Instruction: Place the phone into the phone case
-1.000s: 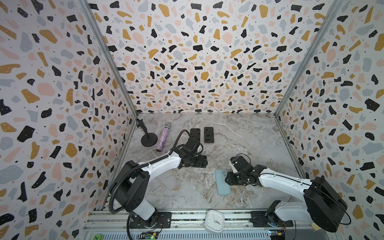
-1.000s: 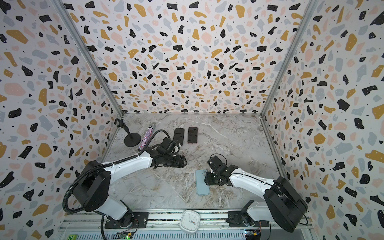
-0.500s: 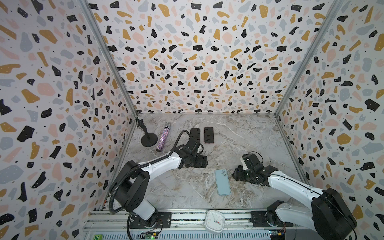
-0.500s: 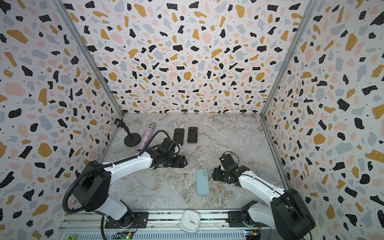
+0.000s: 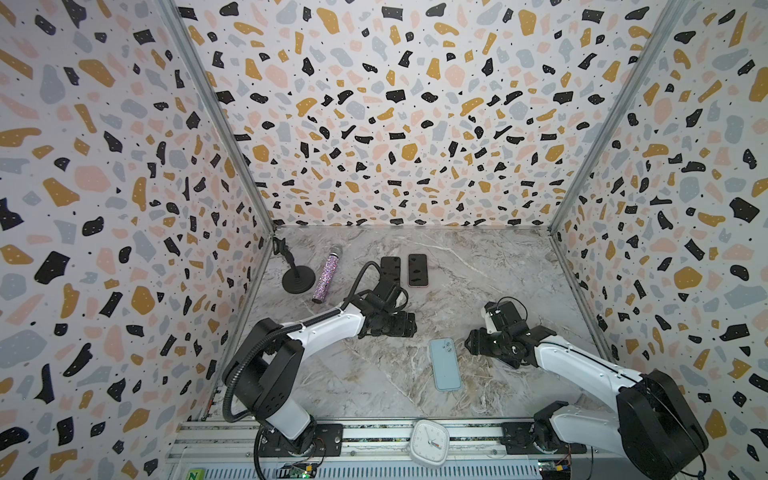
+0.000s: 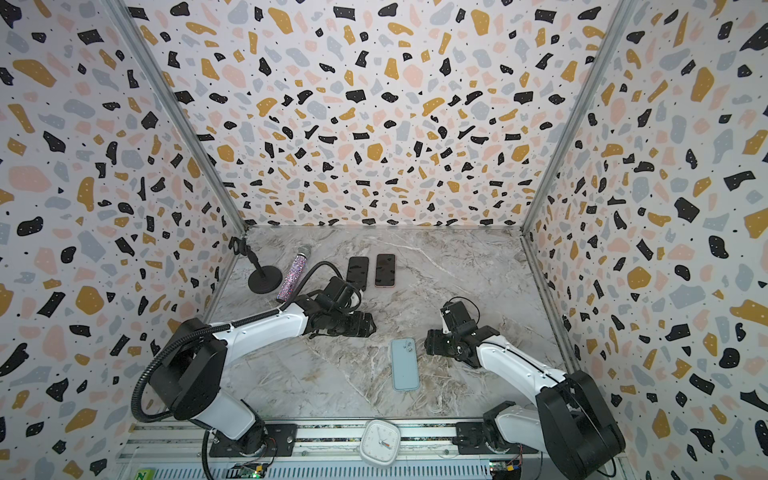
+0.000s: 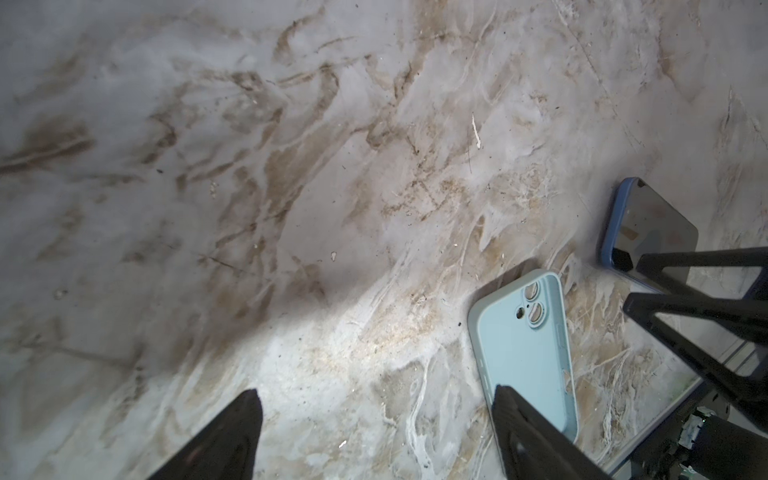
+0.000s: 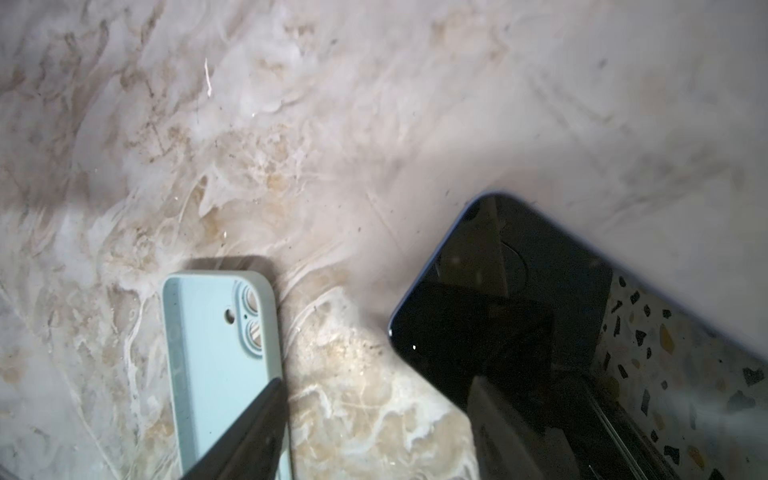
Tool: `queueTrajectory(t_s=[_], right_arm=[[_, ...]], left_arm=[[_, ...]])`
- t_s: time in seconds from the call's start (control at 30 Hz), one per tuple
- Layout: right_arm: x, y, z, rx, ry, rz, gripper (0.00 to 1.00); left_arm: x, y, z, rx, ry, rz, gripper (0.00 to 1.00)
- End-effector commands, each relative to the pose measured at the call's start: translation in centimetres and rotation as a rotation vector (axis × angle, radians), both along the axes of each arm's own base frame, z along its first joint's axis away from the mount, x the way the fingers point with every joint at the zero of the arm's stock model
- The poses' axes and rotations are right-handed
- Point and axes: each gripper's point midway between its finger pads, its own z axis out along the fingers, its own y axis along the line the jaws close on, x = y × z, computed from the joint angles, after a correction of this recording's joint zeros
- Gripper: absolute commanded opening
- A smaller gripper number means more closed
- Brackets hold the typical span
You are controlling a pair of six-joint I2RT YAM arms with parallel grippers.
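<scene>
Status from my end.

Phone case (image 5: 444,364): light blue, flat on the marble table (image 5: 490,266), about 6 o'clock from centre, with the camera cut-outs at its 12 o'clock end. It's empty; marble shows through the cut-outs.

Blue-rimmed phone (image 8: 498,270): dark screen up, on the table near the case, with a strip of marble between them. It sits under the right gripper (image 5: 471,344), so the arm hides it in both top views and I only get it from the wrist cams.

Right gripper: at 2 o'clock of the case, low over the table. Its jaws are apart and clamp nothing. In the right wrist view one finger is over the case edge and the other over the phone. I can't tell whether that one touches the phone.

Left gripper (image 5: 409,325): at 11 o'clock of the case, jaws wide apart with bare marble between them, holding nothing.

Other items:
- A black phone (image 5: 390,269) and a pink-rimmed phone (image 5: 417,270) lie side by side at 12 o'clock.
- A glitter microphone (image 5: 327,274) and a mic stand (image 5: 297,279) are at 10 o'clock.
- A white clock (image 5: 430,442) is on the rail at 6 o'clock.
</scene>
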Motion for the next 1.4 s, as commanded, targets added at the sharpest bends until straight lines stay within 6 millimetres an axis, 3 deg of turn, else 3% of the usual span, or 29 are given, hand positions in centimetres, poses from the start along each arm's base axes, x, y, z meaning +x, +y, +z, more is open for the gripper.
queueTrajectory(t_s=[0.0, 0.1, 0.2, 0.33, 0.5, 0.8, 1.1, 1.37], right_arm=[[3.0, -2.8, 2.2, -0.097, -0.090, -0.060, 0.79], [5.2, -5.4, 2.5, -0.064, -0.128, -0.154, 0.83], [5.7, -7.8, 1.0, -0.005, -0.106, -0.244, 0.84], [4.4, -9.2, -1.1, 0.081, -0.024, -0.308, 0.84], [2.4, -9.7, -1.7, 0.089, -0.008, -0.332, 0.81], [-0.4, -7.1, -2.4, 0.181, 0.061, -0.296, 0.75], [-3.4, -4.3, -3.3, 0.067, 0.110, -0.208, 0.74], [-4.4, -3.5, -3.6, -0.082, 0.112, -0.153, 0.85]], left_arm=[[0.3, -0.8, 0.4, -0.026, -0.012, -0.008, 0.87], [0.3, -1.2, 0.8, -0.033, -0.018, -0.015, 0.87], [0.3, -1.5, 1.1, -0.038, -0.024, -0.023, 0.87], [0.2, -1.8, 1.3, -0.044, -0.029, -0.031, 0.87], [0.0, -2.1, 0.9, -0.053, -0.023, -0.041, 0.87], [0.4, -2.8, 1.7, -0.072, -0.045, -0.056, 0.88], [0.5, -2.8, 2.0, -0.082, -0.062, -0.058, 0.89], [0.5, -3.1, 2.2, -0.094, -0.070, -0.074, 0.89]])
